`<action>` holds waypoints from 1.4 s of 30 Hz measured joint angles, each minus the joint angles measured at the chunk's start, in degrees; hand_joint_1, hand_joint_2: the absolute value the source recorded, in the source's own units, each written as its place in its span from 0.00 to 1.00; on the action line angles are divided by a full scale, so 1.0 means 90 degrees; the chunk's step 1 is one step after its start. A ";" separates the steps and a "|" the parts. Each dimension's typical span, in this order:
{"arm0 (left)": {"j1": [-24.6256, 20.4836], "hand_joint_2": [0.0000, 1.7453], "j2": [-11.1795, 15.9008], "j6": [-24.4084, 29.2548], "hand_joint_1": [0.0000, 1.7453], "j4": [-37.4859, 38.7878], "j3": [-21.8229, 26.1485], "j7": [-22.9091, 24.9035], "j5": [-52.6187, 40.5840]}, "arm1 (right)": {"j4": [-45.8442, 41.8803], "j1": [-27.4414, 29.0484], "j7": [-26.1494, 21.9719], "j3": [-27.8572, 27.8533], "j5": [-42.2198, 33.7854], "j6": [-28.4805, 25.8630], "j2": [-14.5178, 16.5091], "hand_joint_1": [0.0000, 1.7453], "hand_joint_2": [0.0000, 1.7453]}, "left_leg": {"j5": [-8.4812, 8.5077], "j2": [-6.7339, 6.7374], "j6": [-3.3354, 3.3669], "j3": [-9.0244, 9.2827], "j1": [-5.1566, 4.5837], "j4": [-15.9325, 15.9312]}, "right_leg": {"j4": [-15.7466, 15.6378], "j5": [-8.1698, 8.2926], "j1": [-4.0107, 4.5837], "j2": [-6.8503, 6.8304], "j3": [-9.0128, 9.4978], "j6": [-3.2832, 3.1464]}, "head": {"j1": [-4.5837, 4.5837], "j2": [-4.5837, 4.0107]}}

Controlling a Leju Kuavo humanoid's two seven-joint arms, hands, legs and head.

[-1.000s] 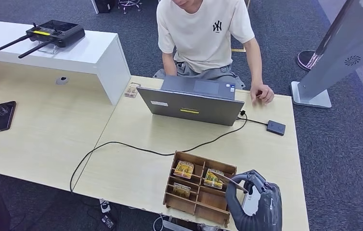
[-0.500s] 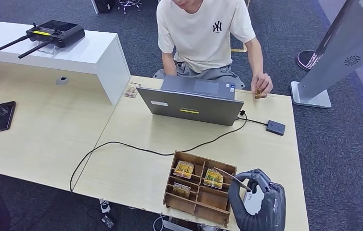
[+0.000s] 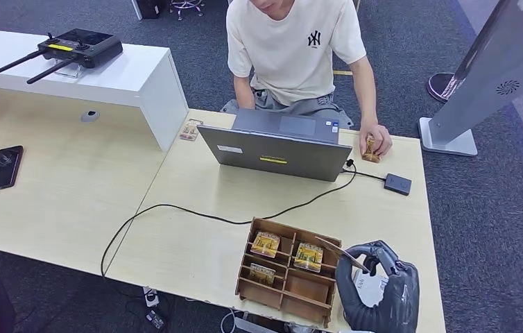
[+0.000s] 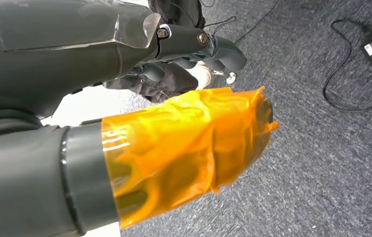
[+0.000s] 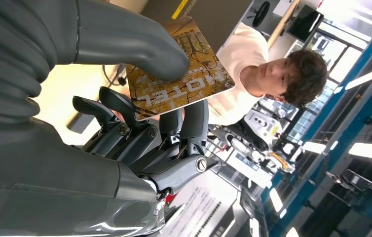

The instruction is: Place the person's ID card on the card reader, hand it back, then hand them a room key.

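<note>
The right hand [image 3: 376,288] grasps the room key [image 5: 179,74] between thumb and fingers, just beside the wooden box [image 3: 286,274] on the counter [image 3: 196,250]. Its palm is partly cut off by the picture's edge. The left hand [image 4: 194,49] hangs over the floor; it is open and empty. Since 0.5 s ago, the right hand moved slightly away from the box, and the person's hand [image 3: 375,142] lowered a card [image 3: 369,150], half hidden, to the counter.

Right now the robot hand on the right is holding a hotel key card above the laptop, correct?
Not quite. The right robot hand does hold the hotel key card, but beside the wooden organizer box at the table's near edge, not above the laptop. The head view shows it.
</note>
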 joint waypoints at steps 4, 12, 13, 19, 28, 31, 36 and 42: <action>-0.0343 0.00 0.0263 0.0593 0.00 0.0667 -0.0438 0.0036 0.0000 | 0.0134 -0.0512 -0.0075 -0.0475 0.0237 0.0547 0.0158 1.00 1.00 | 0.0007 0.0000 -0.0005 0.0000 0.0001 0.0000 | 0.0002 0.0007 0.0000 0.0000 0.0001 -0.0007 | -0.0001 0.0000; -0.1274 0.00 0.0679 0.1678 0.00 0.2463 -0.1333 0.0132 0.0000 | 0.1026 -0.1985 0.0698 -0.0974 0.1205 0.1256 0.0403 1.00 1.00 | 0.0031 0.0000 -0.0009 0.0000 0.0001 0.0001 | 0.0006 0.0023 0.0000 0.0000 0.0000 -0.0010 | -0.0001 0.0000; -0.1372 0.00 0.0713 0.1729 0.00 0.2640 -0.1420 0.0133 0.0000 | 0.1165 -0.2147 0.0794 -0.1007 0.1349 0.1314 0.0412 1.00 1.00 | 0.0033 0.0000 -0.0009 0.0000 0.0001 0.0001 | 0.0006 0.0025 0.0000 0.0000 0.0000 -0.0010 | -0.0001 0.0000; -0.1834 0.00 0.0842 0.1669 0.00 0.3289 -0.1951 0.0161 0.0000 | 0.2047 -0.2961 0.1296 -0.1249 0.2057 0.1578 0.0418 1.00 1.00 | 0.0035 -0.0003 -0.0008 -0.0001 0.0001 0.0003 | 0.0006 0.0027 0.0000 -0.0001 -0.0001 -0.0009 | -0.0001 0.0000; -0.2159 0.00 0.0914 0.1299 0.00 0.3456 -0.2553 0.0225 0.0000 | 0.3198 -0.3577 0.1694 -0.1637 0.3079 0.1574 0.0366 1.00 1.00 | 0.0035 -0.0004 -0.0008 -0.0003 0.0001 0.0004 | 0.0006 0.0027 0.0000 -0.0001 -0.0005 -0.0008 | -0.0001 0.0000; -0.2219 0.00 0.0926 0.1201 0.00 0.3456 -0.2693 0.0248 0.0000 | 0.3440 -0.3679 0.1759 -0.1696 0.3312 0.1548 0.0353 1.00 1.00 | 0.0035 -0.0004 -0.0008 -0.0003 0.0001 0.0004 | 0.0006 0.0027 0.0000 0.0000 -0.0006 -0.0009 | -0.0001 0.0000; -0.2325 0.00 0.0950 0.1050 0.00 0.3456 -0.2879 0.0250 0.0002 | 0.3796 -0.3857 0.1870 -0.1701 0.3763 0.1473 0.0351 1.00 1.00 | 0.0035 -0.0004 -0.0008 -0.0003 0.0001 0.0004 | 0.0008 0.0027 0.0000 0.0000 -0.0007 -0.0009 | -0.0001 0.0000; -0.2440 0.00 0.0986 0.0915 0.00 0.3456 -0.3027 0.0250 0.0042 | 0.4291 -0.4162 0.2017 -0.1698 0.4217 0.1325 0.0356 1.00 1.00 | 0.0035 -0.0004 -0.0008 -0.0003 0.0001 0.0004 | 0.0010 0.0027 0.0000 0.0000 -0.0006 -0.0009 | -0.0001 0.0000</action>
